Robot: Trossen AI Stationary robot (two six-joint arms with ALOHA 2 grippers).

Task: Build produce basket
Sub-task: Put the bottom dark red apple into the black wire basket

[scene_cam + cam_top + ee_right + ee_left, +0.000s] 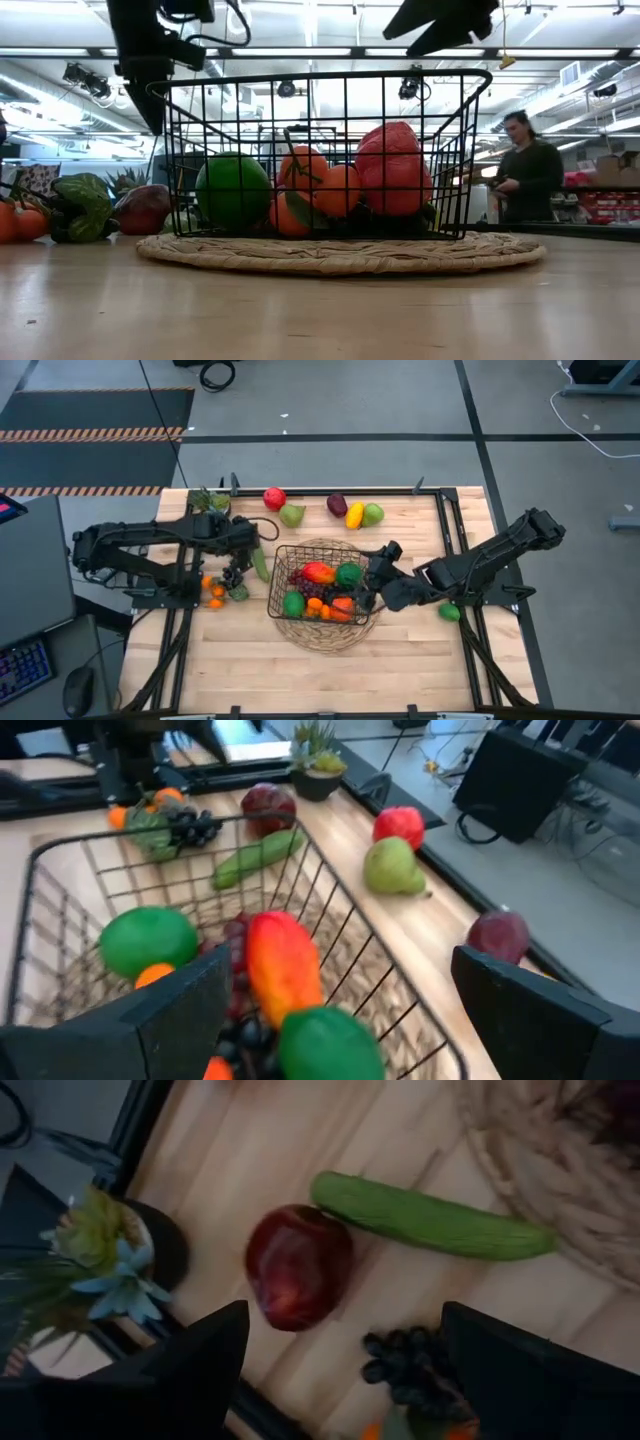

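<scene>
Basket (pixel 322 582): black wire mesh, square-ish, open grid sides, resting on round woven mat (pixel 322 630) mid-table (pixel 400 670). Inside: red-orange mango (pixel 318 572), green round fruit (pixel 349 574), another green one (pixel 293 603), small oranges (pixel 316 610), dark grapes among them.

Right jaws (pixel 372 582): spread wide, nothing between them, at the basket's right rim, mango and green fruit just ahead.

Left jaws (pixel 252 543): also wide and empty, above the table left of the basket. Directly before them a dark red apple (pixel 297 1266); green cucumber (pixel 430 1225) touching the apple's far side, one end reaching the mat edge; dark grape bunch (pixel 405 1370) near the jaws.

Elsewhere loose: red apple (pixel 274 498), green pear (pixel 291 515), plum (pixel 337 505), lemon (pixel 354 515) along the far edge. Potted plant (pixel 208 501) at the far-left corner.
</scene>
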